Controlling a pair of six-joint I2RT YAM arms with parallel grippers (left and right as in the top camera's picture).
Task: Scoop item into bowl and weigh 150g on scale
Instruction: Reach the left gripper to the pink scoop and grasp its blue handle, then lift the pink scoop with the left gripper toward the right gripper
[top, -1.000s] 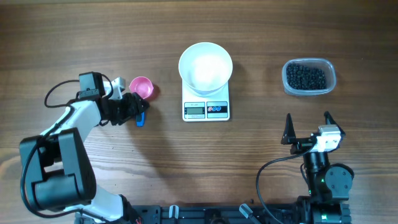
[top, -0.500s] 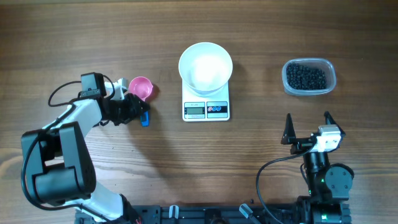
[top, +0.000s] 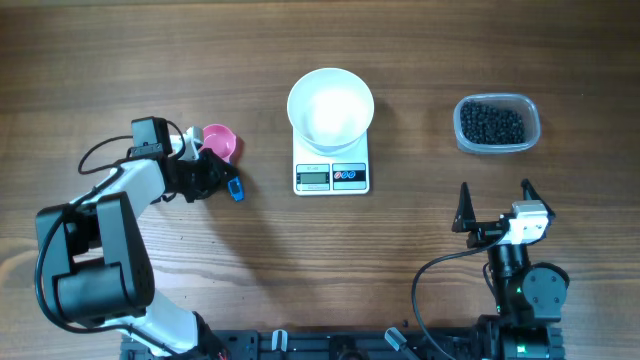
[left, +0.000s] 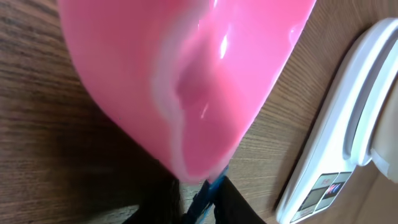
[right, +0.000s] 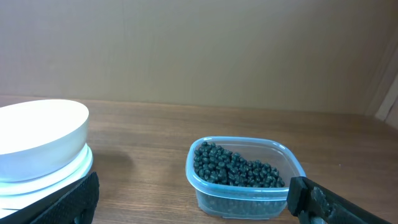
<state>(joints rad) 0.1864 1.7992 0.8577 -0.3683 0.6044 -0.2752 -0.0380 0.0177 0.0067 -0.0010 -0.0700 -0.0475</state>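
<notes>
Left arm (top: 118, 188) is stretched out from its base at the near-left corner, elbow bent, forearm running rightward low over the table (top: 150, 60). The left gripper (top: 215, 180) sits just below a pink scoop (top: 221, 143), and in the wrist view its dark fingers (left: 163, 208) are pinched on the scoop's blue handle (left: 205, 196). The pink cup fills that view, tipped up close to the lens, with the edge of the scale off to the right.

Over on the other side, the right arm (top: 520, 275) is folded back over its base at the near edge. The right gripper (top: 495, 190) points toward the far side with its fingers spread wide, gripping nothing.

The white bowl (top: 331, 108) sits on the scale (top: 331, 178) in the middle of the table, nothing dark showing inside it. The black beans (top: 491, 123) are piled in a clear plastic tub (top: 532, 108) well to the right of the scale, straight ahead of the right gripper and far from the scoop.
</notes>
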